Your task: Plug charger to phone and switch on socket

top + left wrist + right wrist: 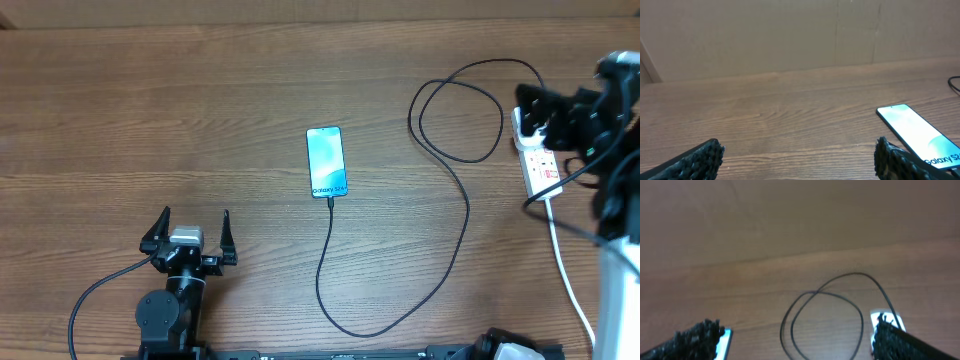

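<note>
We see the phone (326,162) lying flat near the middle of the wooden table (200,100), screen lit pale blue, its "Galaxy" end toward the robot. The tip of the charger (462,215) sits in that near end. From there the thin black cable runs toward the robot, bends round, goes up the right side and makes a double loop before reaching the socket (541,163).

The socket lies at the right edge of the table, with its white cord (570,280) trailing toward the robot. The right gripper (532,112) hangs over the socket's far end with its fingers (697,337) spread wide, holding nothing. It hides the charger's plug from us, and we cannot tell whether the switch is on. In the right wrist view, the cable loop (822,325) lies ahead between the fingers.

The left gripper (195,235) rests low on the left, well apart from the phone, also open and empty. The phone (920,132) shows just beside its right finger (900,162).
</note>
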{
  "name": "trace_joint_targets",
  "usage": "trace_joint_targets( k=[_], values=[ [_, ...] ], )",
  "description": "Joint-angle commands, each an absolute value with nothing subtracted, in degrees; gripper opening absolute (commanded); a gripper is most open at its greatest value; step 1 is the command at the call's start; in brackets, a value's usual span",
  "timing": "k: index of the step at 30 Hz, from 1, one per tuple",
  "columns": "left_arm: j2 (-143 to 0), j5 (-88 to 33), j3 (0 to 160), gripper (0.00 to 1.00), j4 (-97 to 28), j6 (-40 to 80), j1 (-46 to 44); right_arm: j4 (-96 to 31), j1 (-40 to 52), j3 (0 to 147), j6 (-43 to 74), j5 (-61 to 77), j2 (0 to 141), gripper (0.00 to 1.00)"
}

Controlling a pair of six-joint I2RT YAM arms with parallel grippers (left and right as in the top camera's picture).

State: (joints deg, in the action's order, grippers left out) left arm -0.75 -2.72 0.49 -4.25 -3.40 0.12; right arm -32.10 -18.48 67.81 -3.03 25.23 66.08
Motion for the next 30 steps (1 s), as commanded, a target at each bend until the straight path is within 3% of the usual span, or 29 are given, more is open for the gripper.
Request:
trace_joint_targets(
  k=[1,15,21,30],
  values=[
    [-0.2,-2.4,0.3,1.00,-4.3,-3.7,0.5,-23.6,-15.4,58.5,-3.2,25.1,60.7,1.00],
    [-0.2,-2.4,0.3,1.00,-4.3,-3.7,0.5,10.6,-9.3,22.5,-3.2,24.9,38.4,1.00],
    [-0.2,-2.4,0.3,1.00,-4.3,-3.7,0.5,16.8,-9.3,10.2,-3.2,24.9,29.5,1.00],
    [-0.2,-2.4,0.3,1.00,-4.3,-3.7,0.5,15.6,-9.3,0.4,-3.2,24.4,18.9,1.00]
  ],
)
